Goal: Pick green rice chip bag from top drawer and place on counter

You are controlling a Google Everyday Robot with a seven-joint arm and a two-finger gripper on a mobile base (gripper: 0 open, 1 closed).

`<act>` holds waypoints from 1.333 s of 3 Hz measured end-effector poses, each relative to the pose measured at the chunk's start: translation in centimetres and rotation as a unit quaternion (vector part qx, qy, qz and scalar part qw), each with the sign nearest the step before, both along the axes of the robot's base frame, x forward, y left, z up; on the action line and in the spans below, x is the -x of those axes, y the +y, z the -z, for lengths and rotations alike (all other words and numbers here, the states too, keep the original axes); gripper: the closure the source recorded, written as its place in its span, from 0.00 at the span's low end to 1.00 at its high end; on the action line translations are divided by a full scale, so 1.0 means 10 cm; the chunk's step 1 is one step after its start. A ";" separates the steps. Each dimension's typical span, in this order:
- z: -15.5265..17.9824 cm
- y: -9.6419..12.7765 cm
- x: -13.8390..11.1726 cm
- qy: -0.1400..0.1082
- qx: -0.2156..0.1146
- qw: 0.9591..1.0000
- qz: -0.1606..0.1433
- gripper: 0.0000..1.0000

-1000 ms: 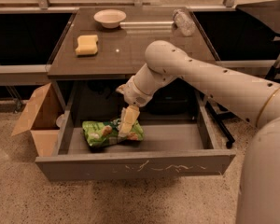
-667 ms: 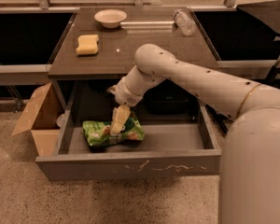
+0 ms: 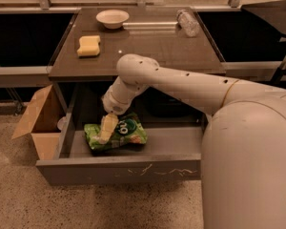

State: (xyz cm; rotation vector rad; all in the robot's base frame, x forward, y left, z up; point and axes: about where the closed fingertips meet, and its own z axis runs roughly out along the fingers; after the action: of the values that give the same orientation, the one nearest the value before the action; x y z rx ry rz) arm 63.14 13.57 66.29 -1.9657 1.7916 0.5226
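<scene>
The green rice chip bag [image 3: 123, 132] lies crinkled on the floor of the open top drawer [image 3: 119, 169], towards its left side. My gripper [image 3: 106, 128] points down into the drawer and sits on or just over the left half of the bag, covering part of it. The arm reaches in from the right, in front of the front edge of the counter [image 3: 152, 51]. The bag rests flat in the drawer.
On the counter are a yellow sponge [image 3: 88, 46], a white bowl [image 3: 112, 18] and a clear plastic bottle [image 3: 187, 22] lying on its side. An open brown cardboard box [image 3: 37, 124] stands on the floor left of the drawer. My robot body fills the right side.
My gripper has moved left and a little down, from over the bag's right part to its left half. The bag has barely shifted.
</scene>
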 end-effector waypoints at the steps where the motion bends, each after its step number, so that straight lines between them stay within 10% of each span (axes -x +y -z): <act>1: 0.13 0.12 0.06 0.011 0.017 1.000 0.011 0.00; 2: 0.26 0.20 0.12 0.026 0.029 0.999 0.011 0.00; 4: 0.49 0.31 0.18 0.055 0.036 0.998 -0.003 0.36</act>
State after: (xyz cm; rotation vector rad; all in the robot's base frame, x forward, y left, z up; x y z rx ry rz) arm 61.30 16.68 61.35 -2.0265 1.8967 0.5863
